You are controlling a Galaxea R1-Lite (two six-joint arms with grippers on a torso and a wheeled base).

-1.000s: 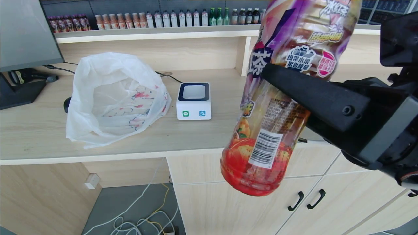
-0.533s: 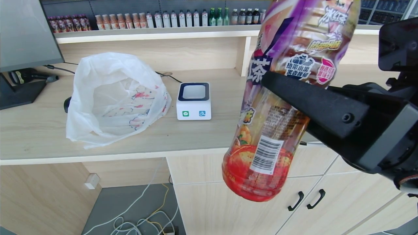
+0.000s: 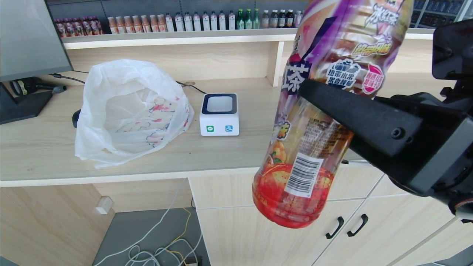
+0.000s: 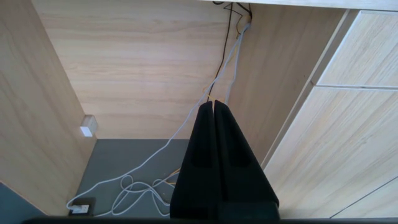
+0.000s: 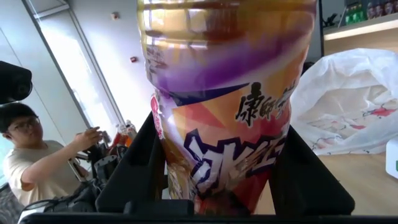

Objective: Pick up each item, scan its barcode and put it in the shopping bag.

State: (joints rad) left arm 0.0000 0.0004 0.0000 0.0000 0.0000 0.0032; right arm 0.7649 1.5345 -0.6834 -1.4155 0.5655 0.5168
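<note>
One counter [image 3: 221,155] carries one white bag [image 3: 129,111], its mouth open, and one scanner [image 3: 219,114] just beside it. One bottle [image 3: 303,173] hangs in the air in front of the counter, tilted with its base down, clamped at its middle between the right gripper's [image 5: 221,155] two fingers [image 3: 354,114], one on each side. The left gripper [image 4: 214,109] sits low by the cupboards, fingers pressed together on nothing.

bottle [image 3: 309,155] in right hand [image 3: 314,92] slightly lower, shifted right
</note>
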